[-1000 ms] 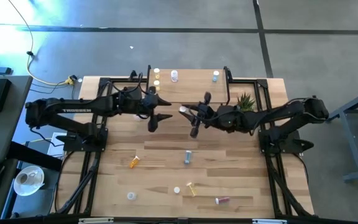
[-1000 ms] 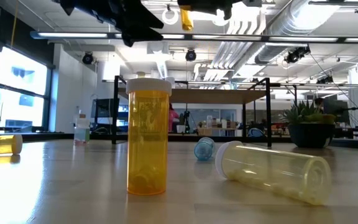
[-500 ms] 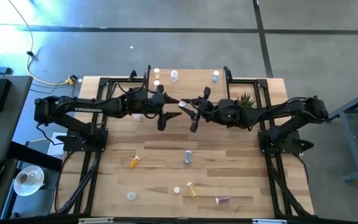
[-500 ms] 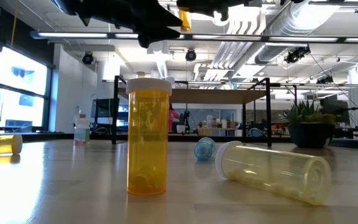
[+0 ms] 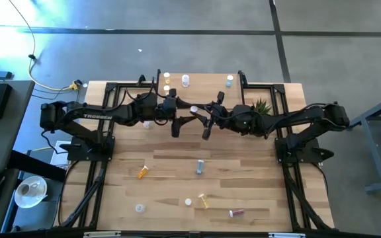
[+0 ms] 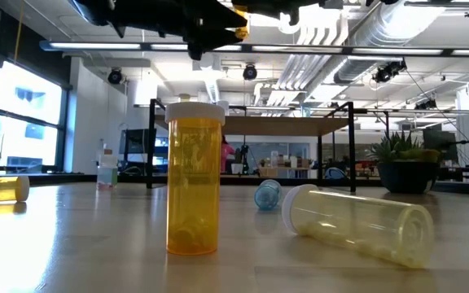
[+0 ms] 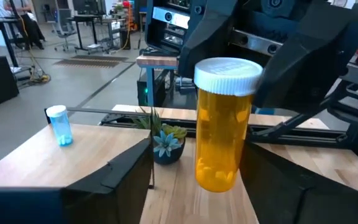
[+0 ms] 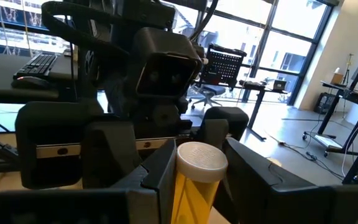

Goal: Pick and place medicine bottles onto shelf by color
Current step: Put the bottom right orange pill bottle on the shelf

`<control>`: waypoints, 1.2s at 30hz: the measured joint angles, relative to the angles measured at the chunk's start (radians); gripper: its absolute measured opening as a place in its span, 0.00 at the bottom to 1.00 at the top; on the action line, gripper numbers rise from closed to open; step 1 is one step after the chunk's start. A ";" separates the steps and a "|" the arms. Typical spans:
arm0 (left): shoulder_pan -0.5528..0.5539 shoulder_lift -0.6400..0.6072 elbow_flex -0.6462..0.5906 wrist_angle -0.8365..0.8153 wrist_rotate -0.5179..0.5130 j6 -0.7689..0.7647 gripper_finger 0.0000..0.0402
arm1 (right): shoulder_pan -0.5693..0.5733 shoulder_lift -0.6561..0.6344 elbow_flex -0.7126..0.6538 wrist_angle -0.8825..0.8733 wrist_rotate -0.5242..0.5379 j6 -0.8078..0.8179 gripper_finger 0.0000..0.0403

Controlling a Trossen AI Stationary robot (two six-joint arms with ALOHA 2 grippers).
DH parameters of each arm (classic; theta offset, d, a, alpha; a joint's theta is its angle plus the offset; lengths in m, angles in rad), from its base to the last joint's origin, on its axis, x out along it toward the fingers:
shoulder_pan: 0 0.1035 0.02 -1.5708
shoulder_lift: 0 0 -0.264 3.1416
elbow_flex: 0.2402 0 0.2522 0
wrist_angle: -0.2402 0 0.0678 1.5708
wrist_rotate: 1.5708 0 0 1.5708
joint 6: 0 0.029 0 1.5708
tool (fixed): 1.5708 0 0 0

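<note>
Gripping an orange bottle [image 8: 197, 180] by its upper body, just under the white cap, the right gripper [image 5: 200, 119] holds it upright in mid-air over the middle of the table [image 5: 243, 192]. Facing it, the left gripper [image 7: 216, 180] has its fingers spread wide on either side of the bottle's lower body, not touching it as far as the left wrist view shows. This looks like a handover between arms. To do it well, the left fingers should close squarely on the lower body, clear of the right fingers, and the right should let go only once that grip is firm. Beyond both grippers stands the shelf [image 5: 210, 84], with small bottles already along its far edge: yellow ones [image 5: 167, 82] at one end, a clear one [image 5: 186, 80] beside them, a blue one [image 5: 229, 81] at the other. The orange bottle probably belongs by the yellow ones.
</note>
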State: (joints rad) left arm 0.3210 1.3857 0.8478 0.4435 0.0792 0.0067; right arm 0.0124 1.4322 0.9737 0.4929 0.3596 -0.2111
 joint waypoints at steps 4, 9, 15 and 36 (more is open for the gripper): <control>0.000 0.000 0.000 -0.001 0.002 0.004 0.45 | 0.000 0.000 0.000 0.000 0.003 0.000 0.27; 0.000 0.000 0.000 -0.001 0.004 0.005 0.33 | -0.001 0.000 0.000 0.000 0.006 0.000 0.27; -0.001 0.000 0.000 -0.001 0.006 0.005 0.25 | -0.001 0.000 0.000 -0.001 0.007 0.001 0.27; 0.001 -0.002 0.000 -0.023 -0.114 0.081 0.23 | 0.001 -0.048 0.000 -0.127 0.059 0.053 0.53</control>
State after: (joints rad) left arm 0.3218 1.3838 0.8474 0.4201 -0.0353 0.0875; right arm 0.0132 1.3839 0.9737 0.3655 0.4183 -0.1577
